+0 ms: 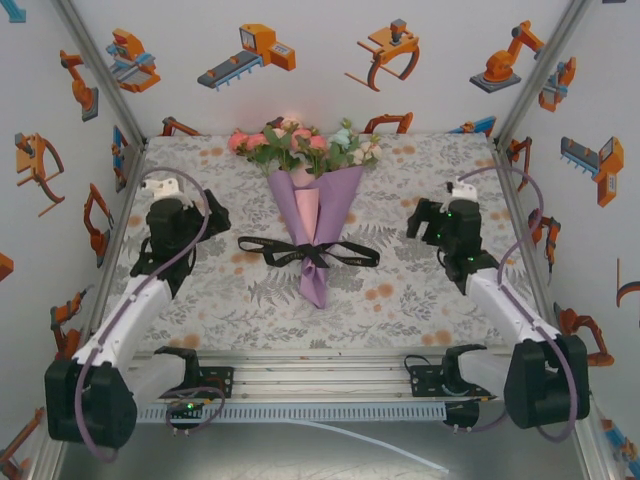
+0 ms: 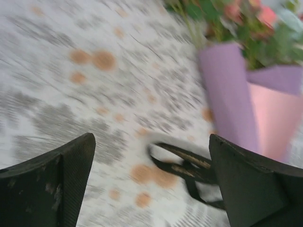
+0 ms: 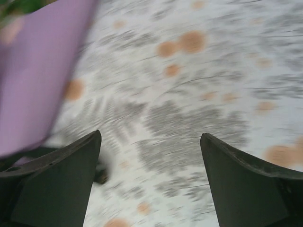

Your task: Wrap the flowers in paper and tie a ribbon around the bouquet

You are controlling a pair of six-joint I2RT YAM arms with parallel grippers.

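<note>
The bouquet (image 1: 312, 205) lies in the middle of the table. Its pink and cream flowers (image 1: 300, 143) point to the far side, bunched in a cone of lilac paper (image 1: 290, 205) with a pink inner fold. A black ribbon (image 1: 308, 252) is tied round the cone's lower part, its loops and tails spread left and right. My left gripper (image 1: 214, 213) hovers left of the bouquet, open and empty; its wrist view shows the ribbon (image 2: 189, 165) and the paper (image 2: 227, 99) ahead. My right gripper (image 1: 422, 220) hovers to the right, open and empty, with the paper (image 3: 38, 71) at its left.
A floral-patterned cloth (image 1: 200, 290) covers the table. Walls with robot pictures and aluminium frame posts (image 1: 100, 70) close in the left, right and far sides. Both wrist views are motion-blurred.
</note>
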